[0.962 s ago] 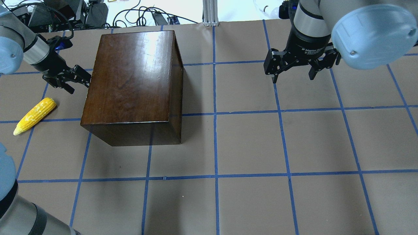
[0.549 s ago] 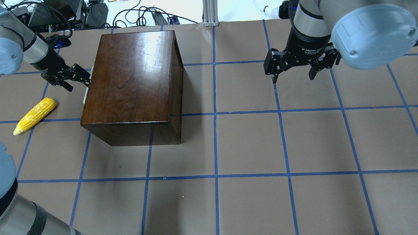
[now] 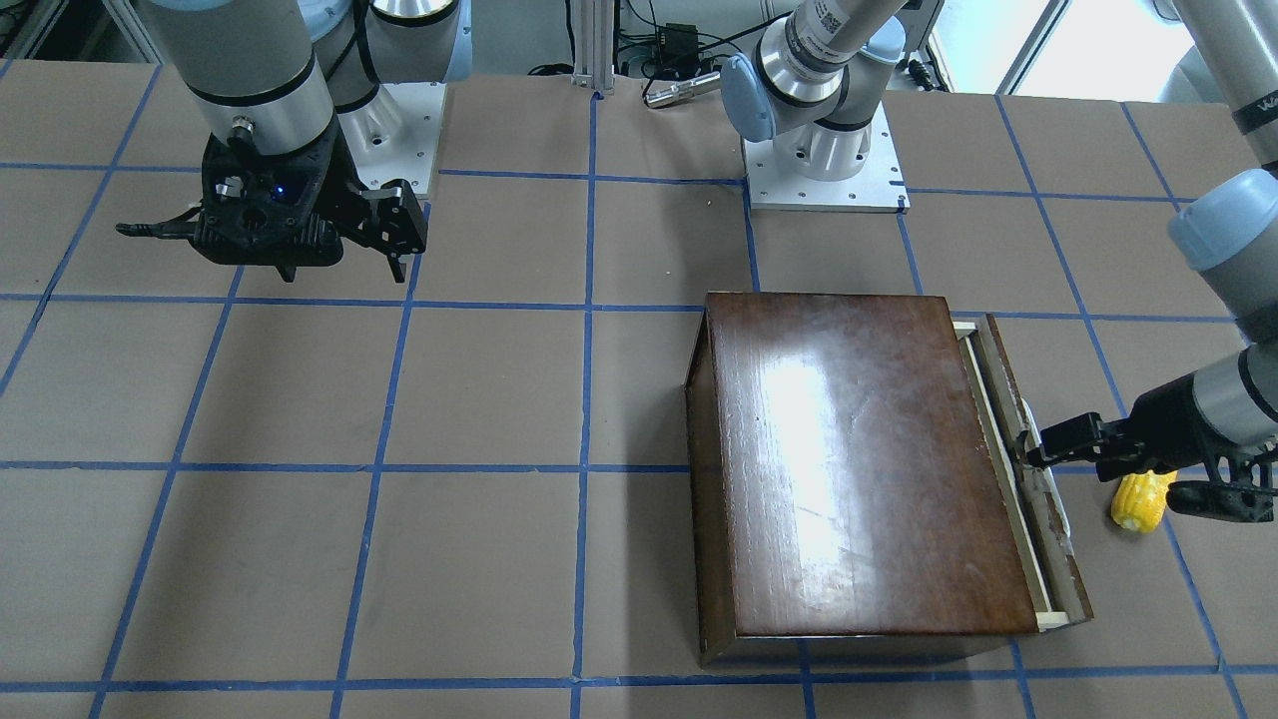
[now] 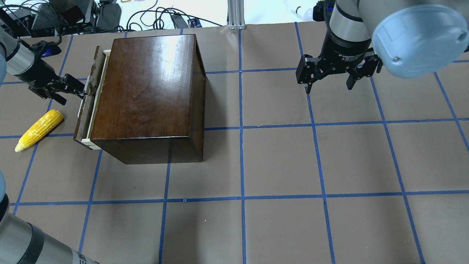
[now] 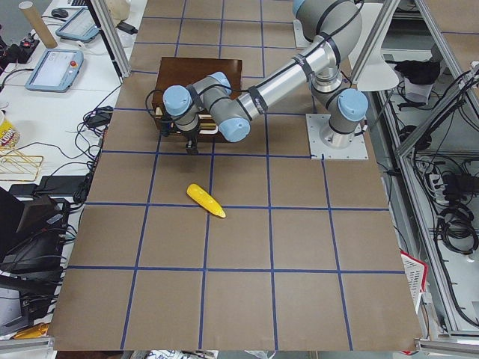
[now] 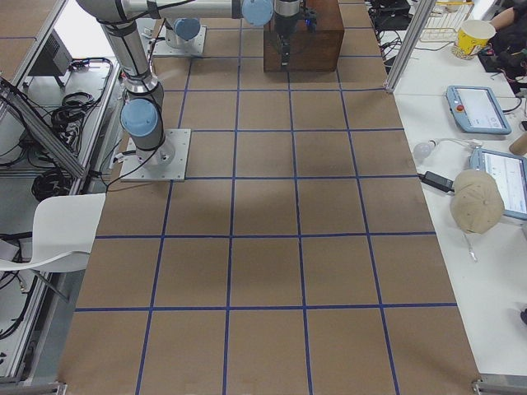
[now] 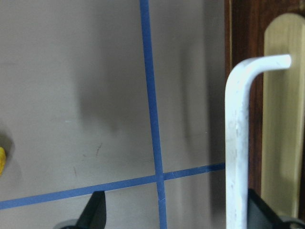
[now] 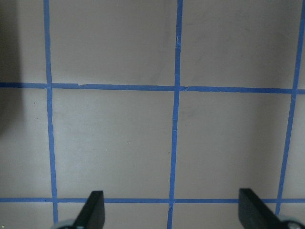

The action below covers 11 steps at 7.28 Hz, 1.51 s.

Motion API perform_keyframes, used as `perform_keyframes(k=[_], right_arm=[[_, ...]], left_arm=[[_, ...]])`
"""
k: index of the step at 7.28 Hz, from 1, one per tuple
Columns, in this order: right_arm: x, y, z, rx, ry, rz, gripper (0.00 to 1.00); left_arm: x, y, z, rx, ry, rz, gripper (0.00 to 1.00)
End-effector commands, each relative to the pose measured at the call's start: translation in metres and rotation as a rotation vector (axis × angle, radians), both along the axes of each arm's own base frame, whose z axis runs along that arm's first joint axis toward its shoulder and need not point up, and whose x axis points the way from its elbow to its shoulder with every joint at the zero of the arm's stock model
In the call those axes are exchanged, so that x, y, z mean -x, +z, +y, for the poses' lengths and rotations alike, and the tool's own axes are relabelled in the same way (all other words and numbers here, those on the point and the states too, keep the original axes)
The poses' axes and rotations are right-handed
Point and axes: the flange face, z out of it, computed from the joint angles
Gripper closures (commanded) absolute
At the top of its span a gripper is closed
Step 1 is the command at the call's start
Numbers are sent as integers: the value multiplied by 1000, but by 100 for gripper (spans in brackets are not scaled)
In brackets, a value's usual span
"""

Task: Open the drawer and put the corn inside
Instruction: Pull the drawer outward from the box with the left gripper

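Drawer: pale wooden tray with scuffed dark-brown front [image 4: 83, 113], out a narrow way from the glossy dark-brown wooden box [image 4: 146, 84].
Corn: small yellow bumpy cob [image 4: 38, 130], flat on the brown blue-taped table [image 4: 278, 161], outside the drawer, near its front, not touching.
Left gripper [image 7: 175, 210]: fingers apart; drawer's white bent handle [image 7: 237, 143] between them, close by one finger.
Right gripper [image 4: 328, 82]: fingers apart, empty, above the table, well apart from box.

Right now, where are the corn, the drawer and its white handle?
corn [image 4: 39, 130]: overhead view, middle of the cob.
drawer [image 4: 82, 116]: overhead view, its dark front panel.
white handle [image 7: 237, 143]: left wrist view, the straight bar.
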Motion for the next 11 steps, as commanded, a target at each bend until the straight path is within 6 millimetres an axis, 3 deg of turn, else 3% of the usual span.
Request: perform_keyframes(k=[1, 8, 11], right_arm=[[0, 0, 0, 0, 0, 0, 0], [0, 0, 0, 0, 0, 0, 0], [0, 0, 0, 0, 0, 0, 0]], left_arm=[[-9, 0, 3, 0, 14, 0, 0], [-14, 1, -1, 14, 17, -11, 0], [-48, 0, 9, 23, 52, -12, 0]])
